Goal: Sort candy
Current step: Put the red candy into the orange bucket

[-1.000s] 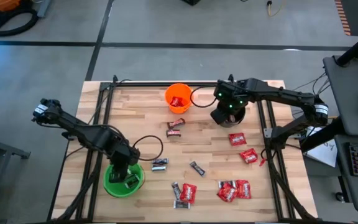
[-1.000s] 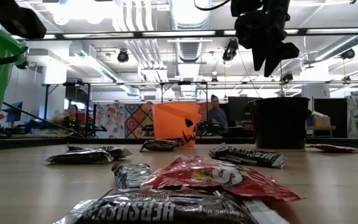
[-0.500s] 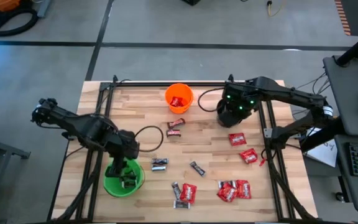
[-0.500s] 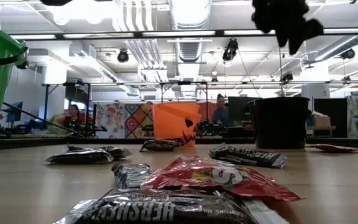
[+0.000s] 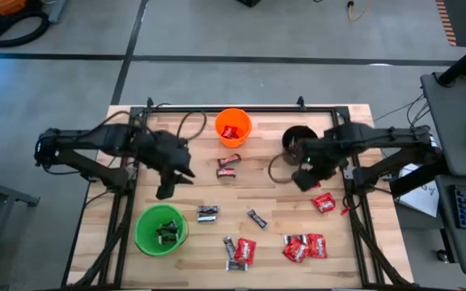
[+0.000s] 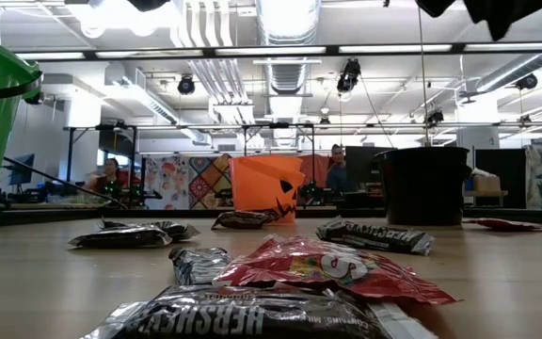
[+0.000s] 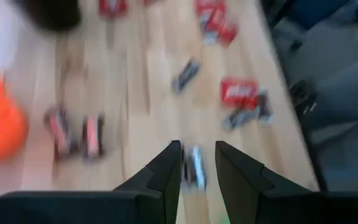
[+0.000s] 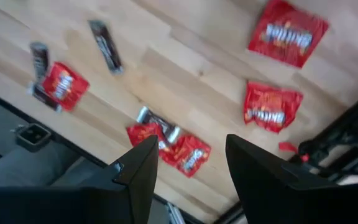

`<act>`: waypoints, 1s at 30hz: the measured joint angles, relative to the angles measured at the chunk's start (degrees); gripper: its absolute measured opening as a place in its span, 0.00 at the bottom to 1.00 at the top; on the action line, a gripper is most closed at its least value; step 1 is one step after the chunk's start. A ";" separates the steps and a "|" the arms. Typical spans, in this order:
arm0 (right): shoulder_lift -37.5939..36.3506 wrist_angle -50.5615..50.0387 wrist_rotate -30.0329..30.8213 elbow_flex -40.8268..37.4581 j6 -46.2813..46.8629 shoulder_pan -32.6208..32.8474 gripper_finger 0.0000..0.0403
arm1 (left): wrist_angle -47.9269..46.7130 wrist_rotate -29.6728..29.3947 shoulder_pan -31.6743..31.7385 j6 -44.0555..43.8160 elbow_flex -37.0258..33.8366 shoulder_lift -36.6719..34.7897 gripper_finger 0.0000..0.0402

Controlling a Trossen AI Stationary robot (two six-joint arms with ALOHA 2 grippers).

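I see the left end effector [image 5: 168, 187] above the worktop [image 5: 192, 129] beside the green cup [image 5: 161, 229], fingers slightly parted, gripping nothing; the right end effector [image 5: 304, 179] hovers near the black cup [image 5: 298, 139], fingers spread, empty. The candy [image 5: 245, 250] lies scattered across the worktop; some sits in the green and orange cup [image 5: 233, 128].

Grey floor [image 5: 241, 77], wooden table [image 5: 273, 198], ceiling strip lights [image 6: 393, 49], exposed ducts [image 6: 285, 24]

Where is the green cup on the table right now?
In the high view the green cup stands at the table's near left corner, with dark bars inside it. Its nearest neighbour is a dark bar just to its right.
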 joint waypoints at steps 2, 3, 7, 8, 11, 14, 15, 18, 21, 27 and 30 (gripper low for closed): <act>0.58 0.02 0.01 -0.95 1.69 1.96 0.45 | 4.21 2.94 1.28 2.35 0.00 -0.16 0.20; 0.92 0.06 0.02 -1.45 2.54 2.75 0.46 | 6.19 3.97 1.82 3.05 -0.02 -0.16 0.20; 1.04 1.29 -0.04 -5.48 4.91 4.79 0.46 | 12.85 4.78 3.53 5.49 -0.02 -0.03 0.19; 1.04 1.94 -0.19 -6.89 5.28 5.04 0.46 | 14.43 4.78 3.92 5.69 -0.07 0.14 0.19; 1.04 2.89 -0.90 -11.61 5.90 5.57 0.46 | 18.22 4.69 4.85 5.74 -0.24 1.05 0.19; 1.04 4.93 -0.83 -17.05 7.18 5.79 0.46 | 18.97 3.88 5.15 5.41 -0.28 1.97 0.19; 1.08 5.24 -0.65 -18.93 7.66 5.91 0.46 | 18.87 3.92 5.13 5.16 -0.28 2.26 0.19; 1.08 7.29 -1.66 -24.72 7.69 6.19 0.46 | 18.30 4.45 5.13 4.58 -0.35 2.88 0.19; 1.08 11.34 -3.47 -29.93 7.32 6.32 0.46 | 18.19 5.27 5.13 4.04 -0.73 3.03 0.19; 1.08 20.89 -3.48 -37.54 7.28 6.52 0.46 | 18.30 5.37 5.52 2.49 -1.17 3.03 0.19; 1.08 24.55 -3.45 -40.74 7.26 6.52 0.46 | 18.71 5.37 5.65 1.84 -1.42 3.03 0.19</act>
